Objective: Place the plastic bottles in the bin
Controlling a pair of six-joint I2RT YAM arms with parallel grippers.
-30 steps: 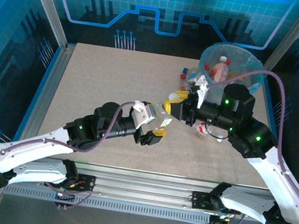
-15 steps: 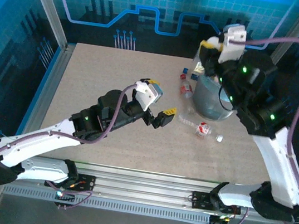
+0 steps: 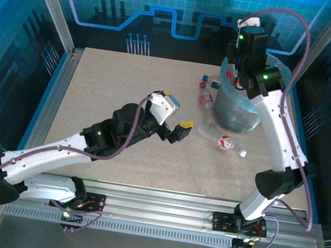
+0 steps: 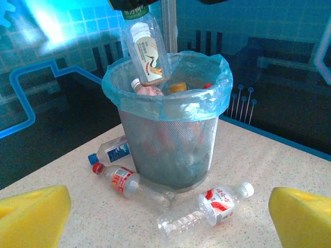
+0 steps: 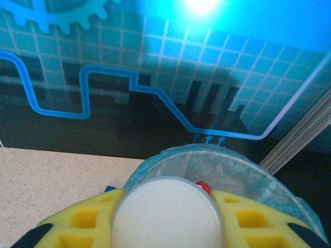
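The bin (image 4: 170, 147), grey mesh lined with a light-blue bag, stands at the far right of the table (image 3: 126, 93) and holds several plastic bottles. My right gripper (image 3: 244, 61) hangs over the rim, shut on a bottle with a white-and-orange label (image 4: 147, 49) that points down into the opening. That bottle's pale cap (image 5: 168, 212) sits between the yellow pads (image 5: 83, 222). My left gripper (image 3: 177, 118) is open at mid-table, facing the bin. Three bottles lie by the bin's foot: blue-capped (image 4: 111, 152), red-capped (image 4: 126, 181) and white-capped (image 4: 214, 204).
Aluminium rails and blue walls close the table in on the left, right and far sides. The bin (image 3: 236, 113) stands close to the far right corner. The loose bottles (image 3: 222, 142) lie left of and in front of it.
My right arm has swung across to above the bin, carrying the bottle. The left gripper has opened wider and stayed near mid-table.
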